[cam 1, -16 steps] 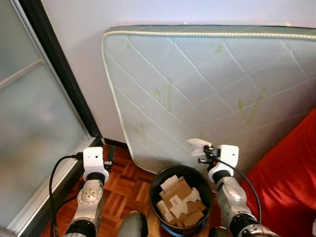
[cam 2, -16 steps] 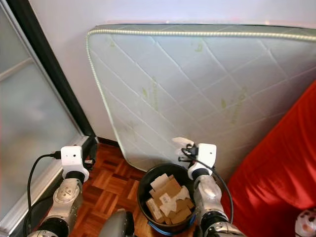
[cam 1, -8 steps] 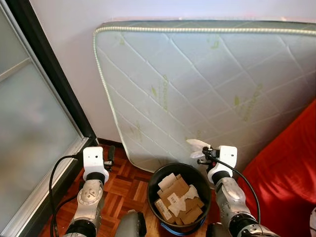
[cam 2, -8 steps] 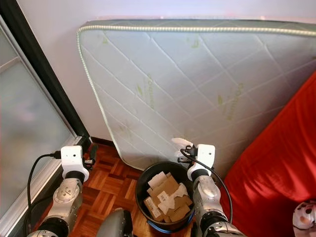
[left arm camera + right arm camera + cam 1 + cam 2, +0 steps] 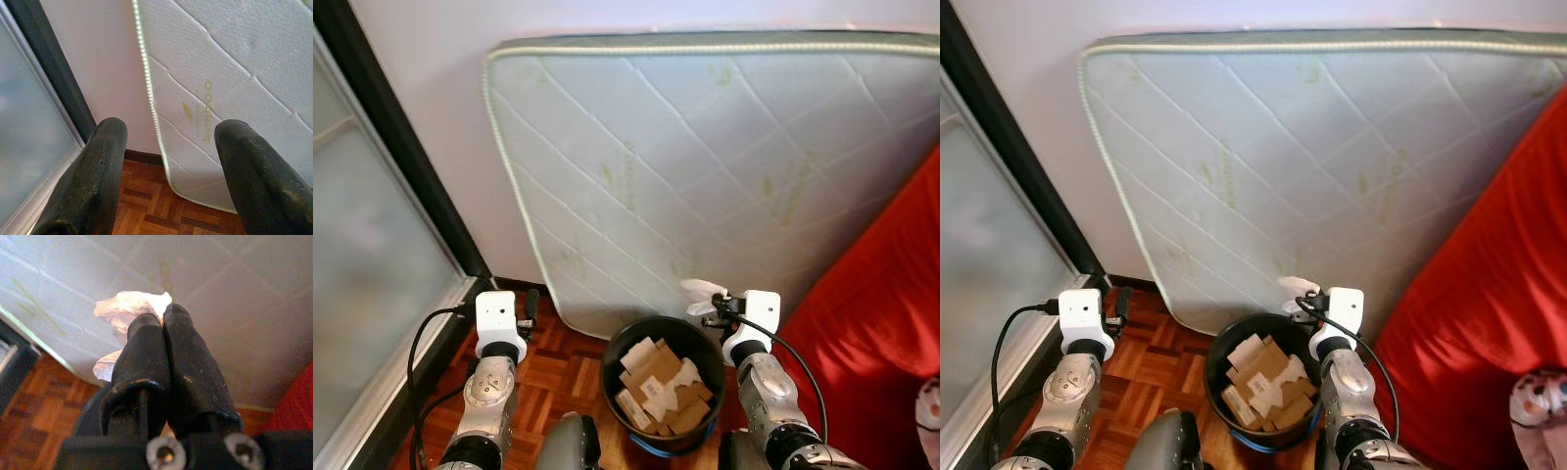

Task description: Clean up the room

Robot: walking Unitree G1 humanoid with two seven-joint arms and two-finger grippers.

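White tissue (image 5: 128,308) pinched in the right gripper's (image 5: 708,305) closed jaws above the bin (image 5: 619,348); left gripper (image 5: 168,147) jaws wide apart, empty

1 mattress (image 5: 705,166) vs wall. 1 black bin (image 5: 663,396), approx. 6+ cardboard scraps (image 5: 656,370) inside, exact no. unclear. 1 white tissue wad (image 5: 128,308). 2 pincers: left pincer (image 5: 168,176), right pincer (image 5: 162,328). 1 red fabric item (image 5: 881,313).

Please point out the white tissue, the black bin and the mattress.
white tissue (image 5: 131,308), right wrist view, on its crumpled top above the jaws.
black bin (image 5: 612,351), left eye view, on its left rim.
mattress (image 5: 1332,147), right eye view, on its quilted face.
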